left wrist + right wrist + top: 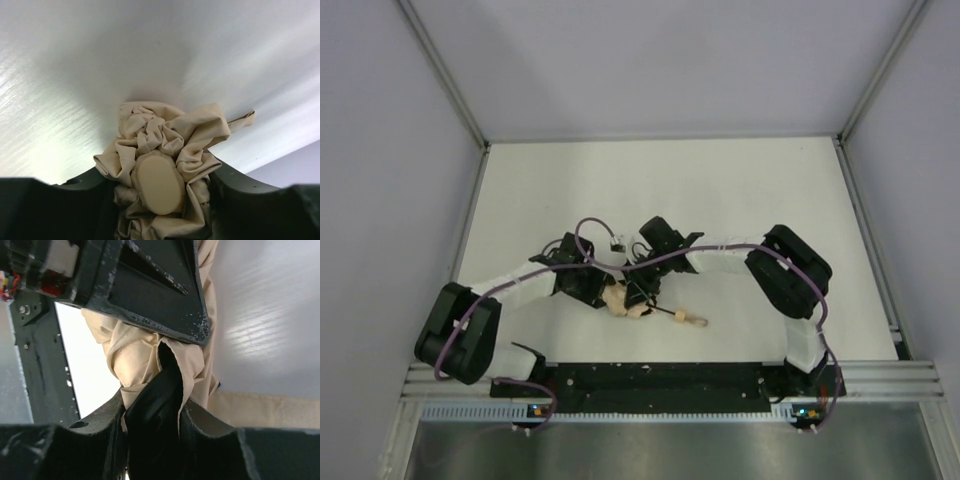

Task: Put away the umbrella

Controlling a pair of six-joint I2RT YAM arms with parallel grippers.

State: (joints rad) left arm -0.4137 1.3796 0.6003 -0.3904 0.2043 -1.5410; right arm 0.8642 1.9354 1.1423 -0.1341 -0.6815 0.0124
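Observation:
The umbrella [623,301] lies at the near middle of the table, its beige canopy crumpled. Its thin black shaft [667,313] and small tan handle [695,321] stick out to the right. My left gripper [607,292] is shut on the bunched canopy. In the left wrist view the fabric [165,135] fills the gap between the fingers around a tan oval cap [157,182]. My right gripper [643,290] is shut on the umbrella from the other side. In the right wrist view it clamps a black part [155,410] wrapped in beige fabric [130,350].
The white table [720,190] is bounded by grey walls at the back and sides. A black base rail [650,378] runs along the near edge. In the right wrist view the left gripper's black body [145,285] sits just above the umbrella.

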